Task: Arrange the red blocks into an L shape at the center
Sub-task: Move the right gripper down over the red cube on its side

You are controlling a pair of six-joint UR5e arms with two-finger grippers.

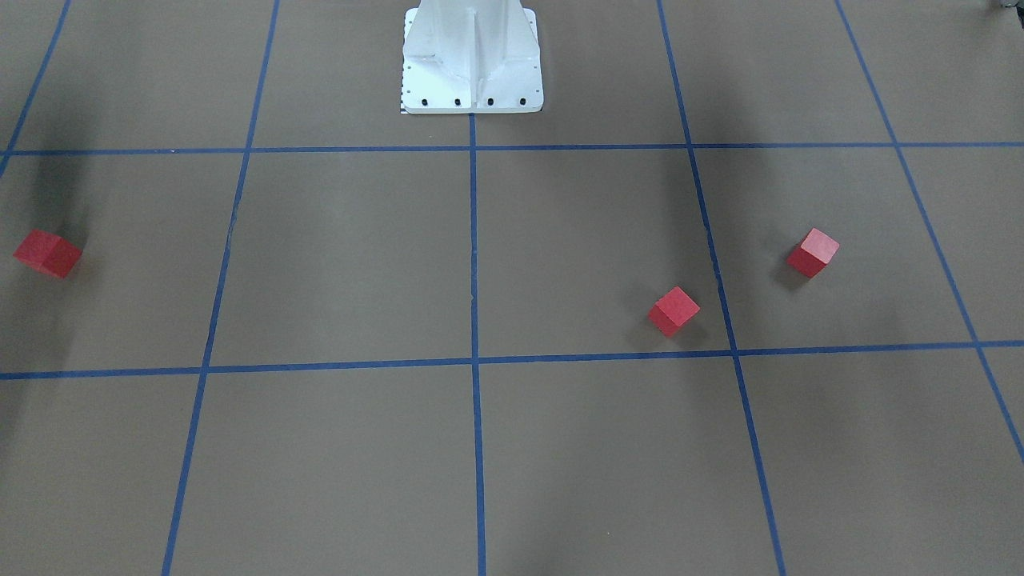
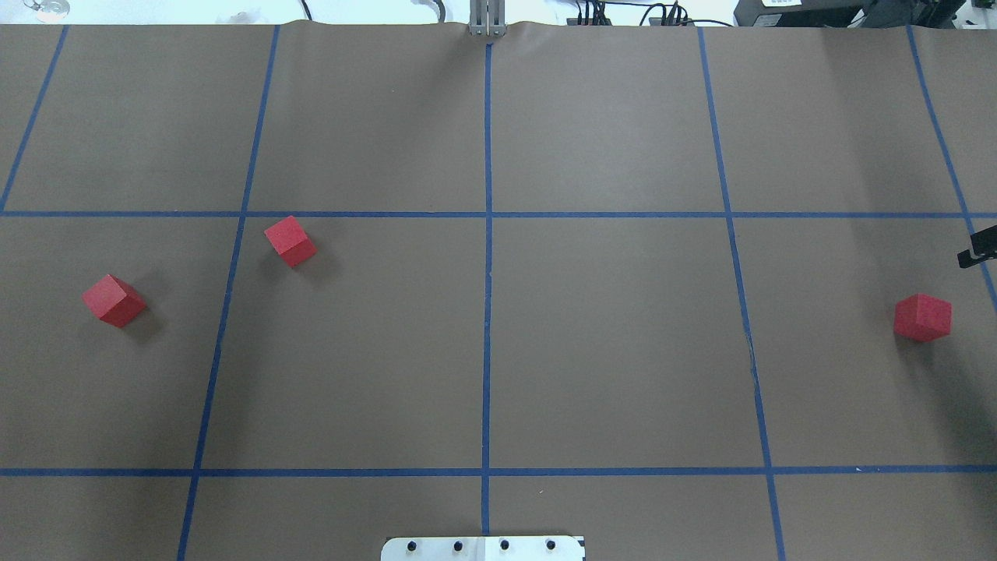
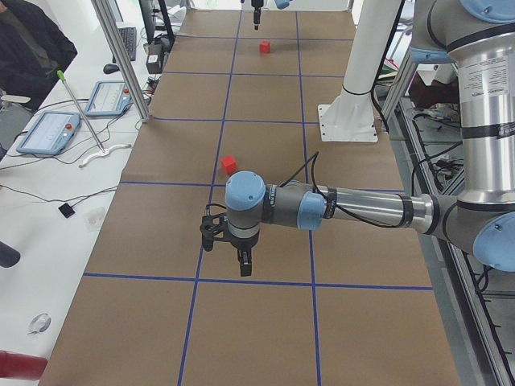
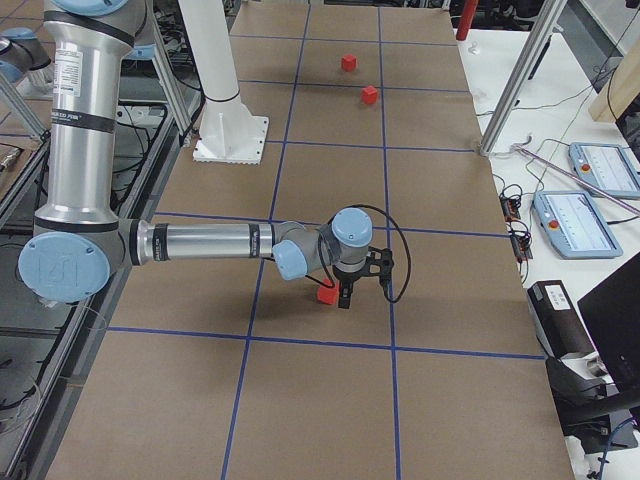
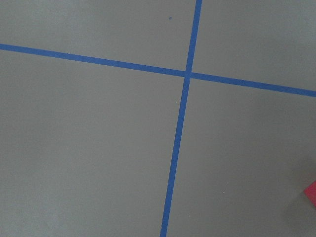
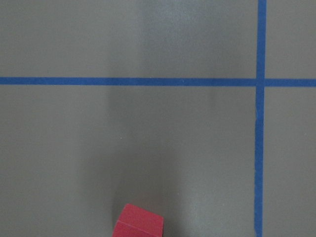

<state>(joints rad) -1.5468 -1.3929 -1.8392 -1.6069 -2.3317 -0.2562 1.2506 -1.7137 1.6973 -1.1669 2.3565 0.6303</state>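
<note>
Blocks: three red blocks, each lying apart from the others on the brown tabletop [image 2: 623, 351]. No L has been started.
Landmark: the middle tape line [image 2: 487, 312], which runs away from the white robot base [image 2: 483, 548]. The L belongs on this line.
Near-line block [image 2: 290, 241]: on the robot's left of the middle tape line and closest to it of the three, though not near it.
Outer left block [image 2: 114, 301]: also on the robot's left of the line, farther out, well apart from it.
Right-side block [image 2: 922, 317]: far out on the robot's right of the line, the most distant of the three.
Left gripper [image 3: 240, 259]: hangs pointing down over bare paper, out beyond both left-hand blocks from the line. It shows only from the table's end, so I cannot tell how its jaws stand.
Right gripper [image 4: 347, 293]: hangs pointing down just beside the right-side block. Again I cannot tell how the jaws stand. Its wrist view shows the block at the bottom edge and no fingers.
Handling (my judgement): small, stiff cubes that are probably light. The matte faces should hold well. A nudge would likely slide one across the paper.
Where to grip: across two opposite flat faces, from above. All three sit skewed to the grid, so the wrist would need turning to square up rather than catch corners.
Writing: none on the blocks. Small print on the arm tubes is too fine to read.
</note>
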